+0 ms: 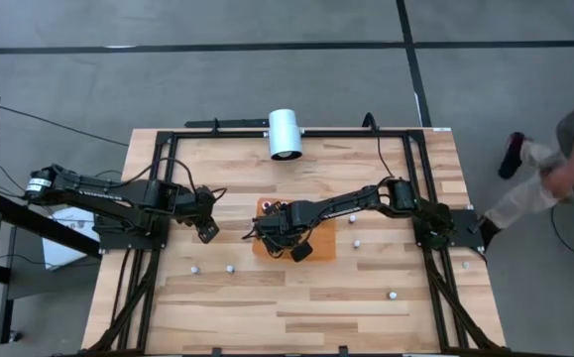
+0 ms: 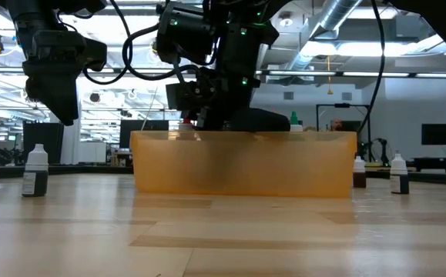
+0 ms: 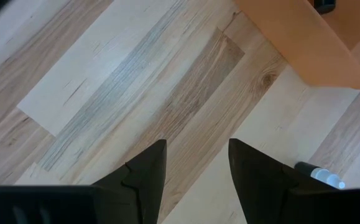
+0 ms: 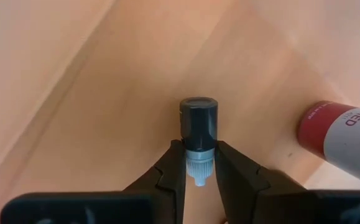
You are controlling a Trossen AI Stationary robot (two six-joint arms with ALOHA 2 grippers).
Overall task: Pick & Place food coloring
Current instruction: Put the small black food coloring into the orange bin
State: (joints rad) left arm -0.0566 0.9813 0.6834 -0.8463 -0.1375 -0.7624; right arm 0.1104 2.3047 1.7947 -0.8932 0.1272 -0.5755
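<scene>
Over orange mat (image 1: 318, 245), right pincer (image 4: 195, 163) grips dark bottle (image 4: 198, 124); left pincer (image 3: 197, 163) part open, w/ nothing held.

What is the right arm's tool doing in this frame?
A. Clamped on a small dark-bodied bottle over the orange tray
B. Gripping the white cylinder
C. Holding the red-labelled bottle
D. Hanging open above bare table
A: the right tool pinches a small dark-bodied bottle by its pale neck above the orange tray; the red-labelled bottle lies apart.
</scene>
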